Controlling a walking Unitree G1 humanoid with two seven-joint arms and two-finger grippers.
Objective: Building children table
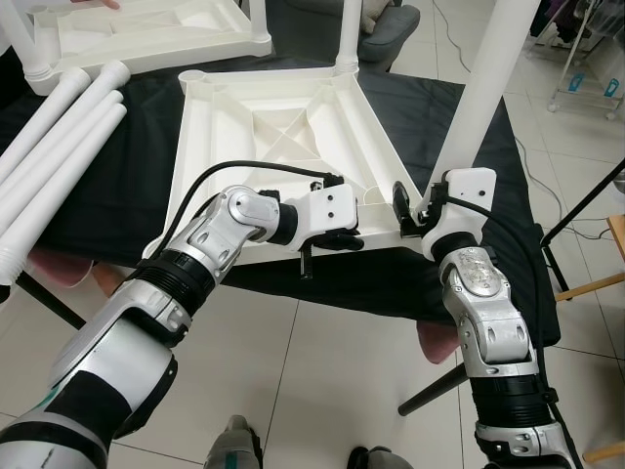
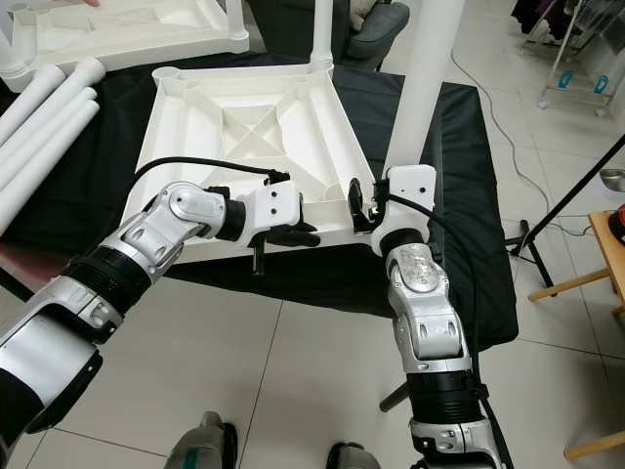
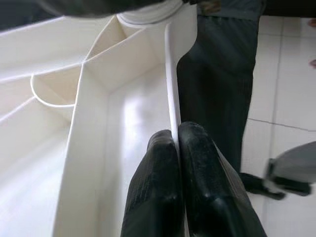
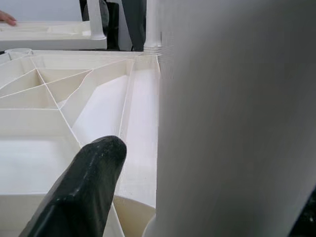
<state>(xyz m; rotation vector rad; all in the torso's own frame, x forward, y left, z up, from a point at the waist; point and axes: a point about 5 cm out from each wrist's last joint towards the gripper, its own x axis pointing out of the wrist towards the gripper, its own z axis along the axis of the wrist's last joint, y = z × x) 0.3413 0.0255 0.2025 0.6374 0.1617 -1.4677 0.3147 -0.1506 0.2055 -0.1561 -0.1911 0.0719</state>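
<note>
Two white tabletops lie upside down on a black cloth (image 1: 117, 176): the nearer tabletop (image 1: 283, 137) right before us, a second tabletop (image 1: 146, 34) beyond it. Loose white legs (image 1: 59, 147) lie well off to our left, clear of our arms. One leg (image 1: 483, 93) stands upright in the near right corner of the nearer tabletop, another at its far corner. Our left gripper (image 3: 177, 148) is pinched closed on that tabletop's near rim, one finger on each side of the thin wall. Our right gripper (image 1: 412, 210) is at the upright leg's base; the leg blocks most of the right wrist view, but we can tell that the gripper is open. A person's hand at the far tabletop is cut off by the edge of the picture.
</note>
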